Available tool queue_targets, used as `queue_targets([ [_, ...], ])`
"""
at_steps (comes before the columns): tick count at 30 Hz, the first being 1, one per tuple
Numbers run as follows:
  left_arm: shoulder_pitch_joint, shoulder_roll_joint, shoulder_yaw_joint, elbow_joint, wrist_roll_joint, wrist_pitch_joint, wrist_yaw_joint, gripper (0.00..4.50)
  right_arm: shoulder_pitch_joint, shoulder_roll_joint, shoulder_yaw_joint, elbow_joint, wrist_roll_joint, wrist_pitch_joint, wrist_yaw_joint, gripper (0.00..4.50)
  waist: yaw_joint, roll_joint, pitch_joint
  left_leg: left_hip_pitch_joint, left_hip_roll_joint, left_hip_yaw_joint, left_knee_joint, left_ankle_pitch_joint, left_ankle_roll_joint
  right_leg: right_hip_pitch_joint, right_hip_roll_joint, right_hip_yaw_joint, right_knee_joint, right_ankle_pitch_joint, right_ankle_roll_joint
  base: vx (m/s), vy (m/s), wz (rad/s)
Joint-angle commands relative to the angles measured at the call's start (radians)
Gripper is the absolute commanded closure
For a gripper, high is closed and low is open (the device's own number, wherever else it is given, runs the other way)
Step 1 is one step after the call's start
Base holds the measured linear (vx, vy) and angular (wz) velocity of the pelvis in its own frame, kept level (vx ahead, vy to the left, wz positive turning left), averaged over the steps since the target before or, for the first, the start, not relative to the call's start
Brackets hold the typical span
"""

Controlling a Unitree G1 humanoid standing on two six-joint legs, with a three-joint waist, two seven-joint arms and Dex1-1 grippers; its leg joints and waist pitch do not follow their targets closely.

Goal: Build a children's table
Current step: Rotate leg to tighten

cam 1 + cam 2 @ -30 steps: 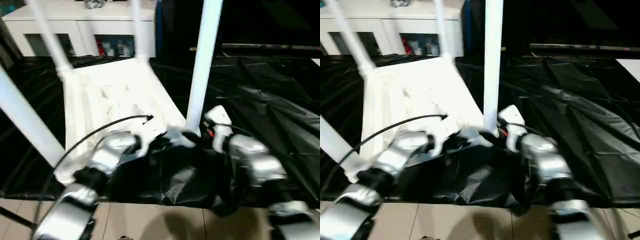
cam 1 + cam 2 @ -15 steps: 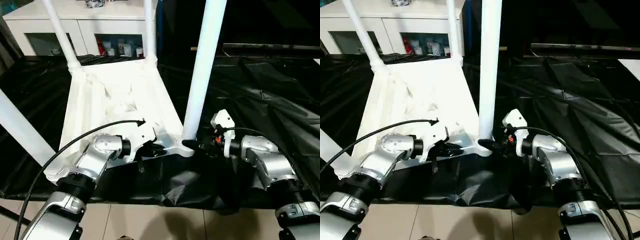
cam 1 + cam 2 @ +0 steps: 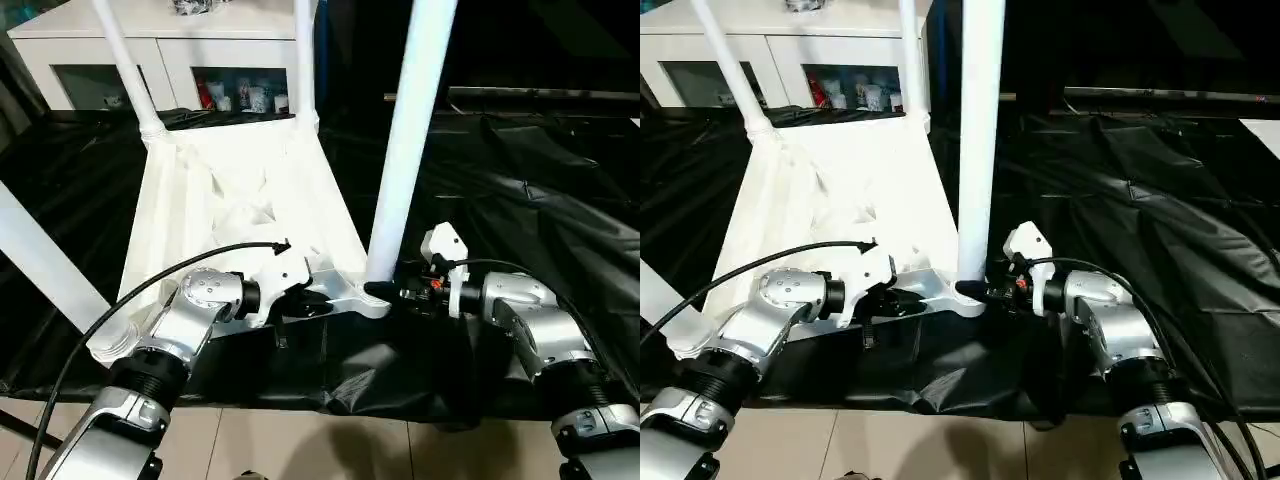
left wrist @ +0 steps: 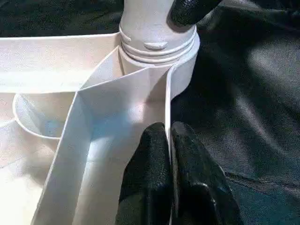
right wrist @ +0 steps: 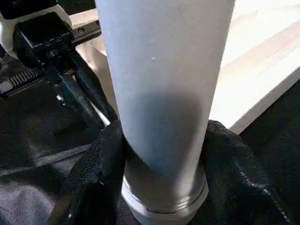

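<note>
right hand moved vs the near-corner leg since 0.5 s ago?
No: the right hand has only just closed around the base of the long white round leg at its corner socket.

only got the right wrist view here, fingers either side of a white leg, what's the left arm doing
Observer: The left gripper is shut on the tabletop's thin rim wall, right beside the socket holding your leg.
Operator: is the table upside down
Observer: Yes, the ribbed underside faces up on a black sheet.
Operator: other legs in
Observer: Two more legs stand upright in the far corner sockets, and a fourth rises from the near corner on the robot's left.
Operator: anything behind the table
Observer: A white cabinet with glass doors.
</note>
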Motion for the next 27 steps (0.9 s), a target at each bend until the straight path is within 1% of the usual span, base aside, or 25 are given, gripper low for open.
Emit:
queue_targets([
  [1,0.010,-0.016,0.000,-0.020,-0.034,-0.001,-0.009,4.50,0.011,0.003,0.008,-0.009,0.007,0.004,0.021,2.48,0.003,-0.022,-0.070,0.015,0.017,0.002,-0.058,-0.231,0.061,0.047,-0.040,0.028,-0.062,-0.233,-0.232,0.000,0.000,0.00],
  [4,0.010,-0.020,0.001,-0.017,-0.031,0.002,-0.006,4.50,0.027,0.012,0.005,-0.017,0.012,0.010,0.010,2.49,0.004,-0.021,-0.071,0.015,0.017,0.002,-0.058,-0.230,0.061,0.047,-0.040,0.028,-0.062,-0.231,-0.232,0.000,0.000,0.00],
  [7,0.004,-0.032,0.004,-0.005,-0.022,0.010,0.024,4.50,0.044,0.035,-0.013,-0.024,0.018,0.027,-0.049,2.50,0.005,-0.021,-0.070,0.016,0.017,0.002,-0.059,-0.236,0.059,0.046,-0.040,0.029,-0.063,-0.236,-0.228,0.000,0.000,0.00],
  [10,-0.028,-0.069,0.010,0.037,0.004,0.023,0.111,4.50,0.048,0.085,-0.047,-0.001,0.002,0.039,-0.199,2.50,0.000,-0.019,-0.066,0.018,0.016,0.001,-0.063,-0.263,0.046,0.043,-0.040,0.029,-0.069,-0.282,-0.218,0.000,0.000,0.00],
  [11,-0.041,-0.084,0.012,0.053,0.014,0.029,0.144,4.50,0.048,0.102,-0.056,0.010,-0.005,0.034,-0.246,2.50,-0.003,-0.017,-0.065,0.021,0.015,0.000,-0.065,-0.285,0.032,0.041,-0.041,0.029,-0.074,-0.322,-0.207,0.000,0.000,0.00],
  [12,-0.056,-0.102,0.011,0.072,0.025,0.034,0.179,4.50,0.047,0.123,-0.068,0.020,-0.013,0.031,-0.305,2.50,-0.006,-0.017,-0.064,0.022,0.014,-0.001,-0.066,-0.296,0.019,0.039,-0.041,0.029,-0.078,-0.349,-0.194,0.000,0.000,0.00],
  [13,-0.066,-0.113,0.010,0.084,0.032,0.038,0.199,4.50,0.046,0.136,-0.075,0.025,-0.018,0.029,-0.341,2.50,-0.008,-0.019,-0.064,0.020,0.013,-0.003,-0.067,-0.305,0.013,0.042,-0.043,0.028,-0.080,-0.372,-0.184,0.000,0.000,0.00],
  [14,-0.076,-0.125,0.009,0.097,0.041,0.039,0.225,4.50,0.043,0.151,-0.083,0.031,-0.023,0.034,-0.385,2.50,-0.007,-0.013,-0.064,0.020,0.011,-0.004,-0.068,-0.309,0.010,0.042,-0.043,0.027,-0.082,-0.384,-0.177,0.000,0.000,0.00],
  [15,-0.105,-0.165,0.008,0.132,0.061,0.056,0.304,4.50,0.032,0.203,-0.119,0.046,-0.027,0.054,-0.519,2.50,-0.009,-0.013,-0.064,0.021,0.011,-0.004,-0.067,-0.315,0.008,0.040,-0.042,0.027,-0.084,-0.393,-0.168,0.000,0.000,0.00],
  [16,-0.105,-0.165,0.008,0.132,0.061,0.056,0.304,4.50,0.032,0.203,-0.119,0.046,-0.027,0.054,-0.519,2.50,-0.012,-0.013,-0.061,0.023,0.010,-0.002,-0.068,-0.321,0.005,0.035,-0.039,0.029,-0.089,-0.405,-0.162,0.000,0.000,0.00],
  [17,-0.126,-0.195,0.009,0.155,0.073,0.072,0.363,4.50,0.024,0.239,-0.138,0.054,-0.033,0.063,-0.608,2.50,-0.013,-0.013,-0.064,0.021,0.008,-0.007,-0.070,-0.322,-0.003,0.040,-0.041,0.026,-0.089,-0.428,-0.150,0.000,0.000,0.00],
  [18,-0.134,-0.209,0.008,0.162,0.077,0.078,0.386,4.50,0.021,0.254,-0.142,0.054,-0.042,0.069,-0.651,2.50,-0.012,-0.013,-0.064,0.021,0.008,-0.007,-0.070,-0.321,-0.004,0.039,-0.041,0.026,-0.090,-0.425,-0.149,0.000,0.000,0.00],
  [19,-0.142,-0.225,0.006,0.170,0.082,0.086,0.409,4.50,0.016,0.271,-0.142,0.058,-0.056,0.074,-0.701,2.50,-0.014,-0.008,-0.064,0.022,0.009,-0.007,-0.069,-0.324,-0.006,0.037,-0.039,0.026,-0.090,-0.412,-0.149,0.000,0.000,0.00],
  [20,-0.150,-0.238,0.004,0.178,0.087,0.089,0.428,4.50,0.012,0.286,-0.139,0.060,-0.070,0.074,-0.740,2.50,-0.015,-0.007,-0.065,0.021,0.008,-0.007,-0.070,-0.324,-0.007,0.037,-0.039,0.026,-0.090,-0.403,-0.151,0.000,0.000,0.00],
  [21,-0.153,-0.245,0.004,0.182,0.089,0.089,0.436,4.50,0.009,0.294,-0.135,0.062,-0.079,0.073,-0.759,2.50,-0.016,-0.009,-0.066,0.020,0.007,-0.007,-0.070,-0.324,-0.006,0.039,-0.039,0.026,-0.090,-0.390,-0.153,0.000,0.000,0.00],
  [22,-0.158,-0.252,0.003,0.189,0.092,0.082,0.438,4.50,0.006,0.306,-0.131,0.061,-0.081,0.060,-0.766,2.50,-0.015,-0.008,-0.067,0.020,0.007,-0.008,-0.070,-0.323,-0.004,0.039,-0.039,0.025,-0.089,-0.379,-0.154,0.000,0.000,0.00],
  [23,-0.161,-0.254,0.002,0.192,0.093,0.070,0.432,4.50,0.004,0.318,-0.125,0.054,-0.079,0.031,-0.750,2.50,-0.015,-0.007,-0.069,0.018,0.007,-0.007,-0.068,-0.316,0.004,0.040,-0.038,0.026,-0.087,-0.344,-0.161,0.000,0.000,0.00],
  [25,-0.161,-0.251,0.000,0.194,0.092,0.058,0.424,4.50,0.006,0.321,-0.125,0.047,-0.072,0.011,-0.732,2.50,-0.014,-0.008,-0.069,0.016,0.008,-0.006,-0.068,-0.305,0.013,0.043,-0.038,0.026,-0.083,-0.308,-0.172,0.000,0.000,0.00],
  [26,-0.161,-0.250,0.000,0.194,0.092,0.054,0.421,4.50,0.006,0.321,-0.127,0.046,-0.071,0.008,-0.730,2.16,-0.013,-0.007,-0.070,0.016,0.008,-0.006,-0.067,-0.303,0.015,0.043,-0.039,0.026,-0.083,-0.301,-0.176,0.000,0.000,0.00],
  [27,-0.157,-0.239,0.002,0.193,0.088,0.039,0.404,4.50,0.008,0.318,-0.134,0.038,-0.061,-0.007,-0.712,1.95,-0.013,-0.011,-0.069,0.015,0.008,-0.006,-0.067,-0.299,0.019,0.045,-0.037,0.026,-0.081,-0.289,-0.180,0.000,0.000,0.00],
])
